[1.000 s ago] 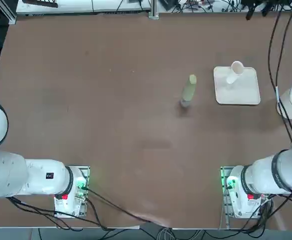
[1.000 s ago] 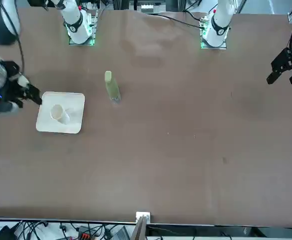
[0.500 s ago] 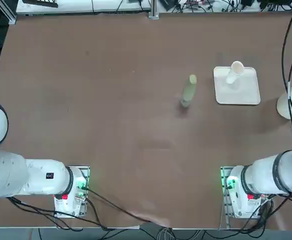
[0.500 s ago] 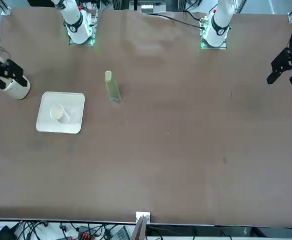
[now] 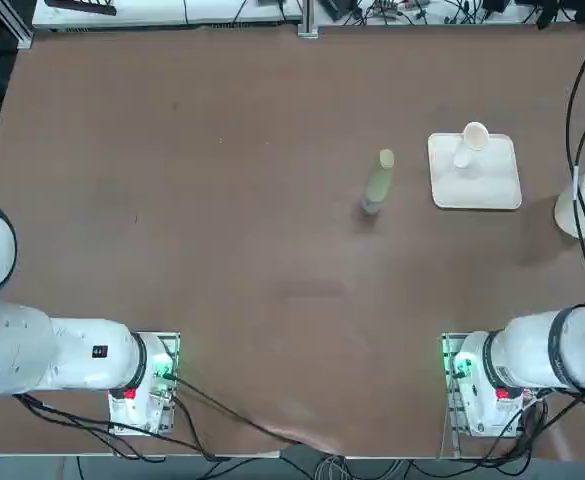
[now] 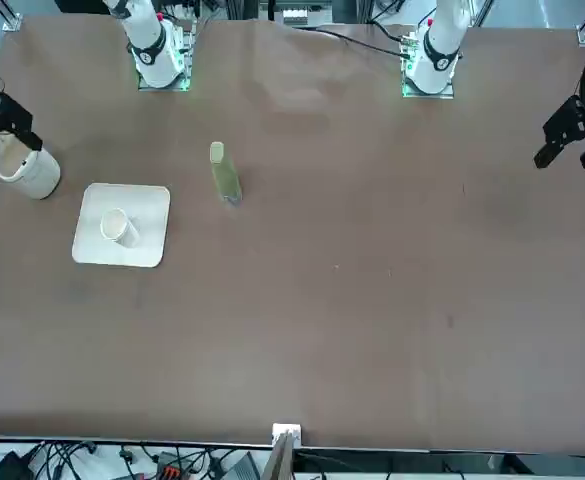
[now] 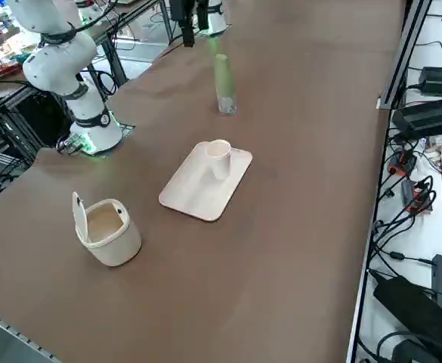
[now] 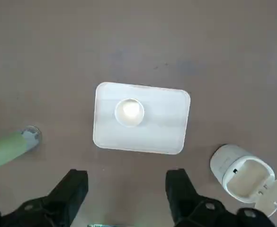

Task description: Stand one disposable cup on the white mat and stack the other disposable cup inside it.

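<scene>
The brown table [image 5: 222, 250] is the largest thing in view and carries only a few items, all gathered toward the robot's right half. The white mat [image 5: 487, 185] lies flat on it, and every other place here is given from that mat. The right gripper [image 8: 126, 191] hangs high above the table, over the bare brown surface just off one edge of the mat, on the side toward the robot's own bases; its two black fingers [image 8: 74, 189] are spread wide apart with nothing between them, so it is released and carries no load. In the front view only a dark part of the arm shows, at the far left edge of the picture above the tub.

A cream tub with a flip lid [image 7: 109, 231] stands on the table near the mat, on the mat's outer side toward the robot's right table edge; its lid is tipped up and the inside is open to view. A pale green bottle [image 5: 378, 183] stands upright on the table on the opposite side of the mat, toward the middle of the table, clear of the mat's edge.

One disposable cup [image 7: 218, 157] stands upright on the mat, mouth up, close to the mat's far edge, well apart from the gripper
</scene>
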Tool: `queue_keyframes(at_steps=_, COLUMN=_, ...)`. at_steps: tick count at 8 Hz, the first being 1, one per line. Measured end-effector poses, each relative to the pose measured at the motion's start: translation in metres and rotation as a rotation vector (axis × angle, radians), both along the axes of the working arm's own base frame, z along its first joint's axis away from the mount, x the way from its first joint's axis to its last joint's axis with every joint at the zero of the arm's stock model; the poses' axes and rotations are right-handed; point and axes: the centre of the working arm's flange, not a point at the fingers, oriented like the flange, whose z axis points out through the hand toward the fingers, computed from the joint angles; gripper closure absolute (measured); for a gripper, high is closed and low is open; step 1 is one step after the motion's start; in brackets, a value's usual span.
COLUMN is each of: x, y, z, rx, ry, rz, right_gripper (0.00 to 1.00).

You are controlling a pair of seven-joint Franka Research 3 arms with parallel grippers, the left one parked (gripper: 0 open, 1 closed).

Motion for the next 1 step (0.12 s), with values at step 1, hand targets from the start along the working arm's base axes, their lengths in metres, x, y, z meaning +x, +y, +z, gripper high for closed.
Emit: queue_keyframes(at_steps=1, x=-0.0069, y=-0.0056, z=-0.0011, rx=0.012, ry=0.002, rz=-0.013, right_gripper=0.00)
